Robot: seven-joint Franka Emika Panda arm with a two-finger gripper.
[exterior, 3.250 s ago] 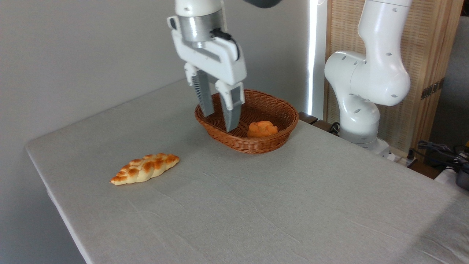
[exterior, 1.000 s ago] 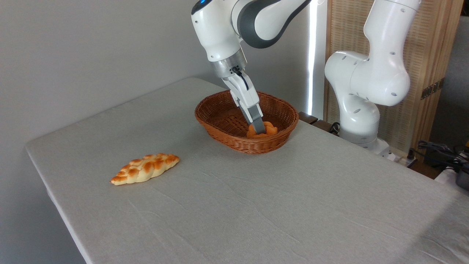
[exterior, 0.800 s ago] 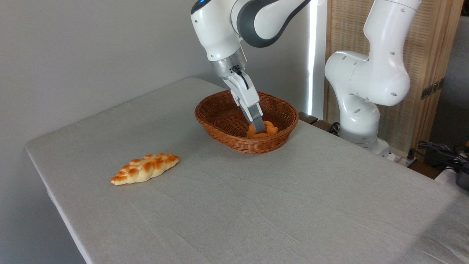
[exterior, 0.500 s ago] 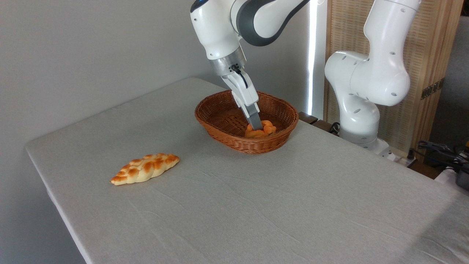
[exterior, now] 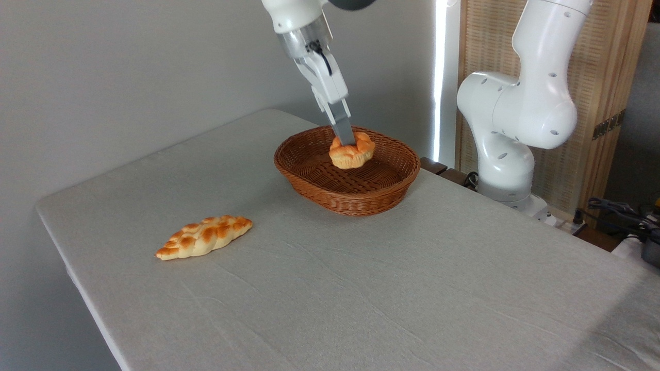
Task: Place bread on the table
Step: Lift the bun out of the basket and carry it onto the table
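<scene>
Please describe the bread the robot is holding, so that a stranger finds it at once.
Look above the brown wicker basket at the far side of the table. The pincer holds a small round orange-brown bun there, unlike the long braided loaf lying on the cloth.

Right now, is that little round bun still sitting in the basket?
No. The camera view shows the bun pinched in the hand, hanging clear above the basket floor.

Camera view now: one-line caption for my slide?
Gripper holds the bread above the wicker basket; braided loaf lies on the table.
</scene>
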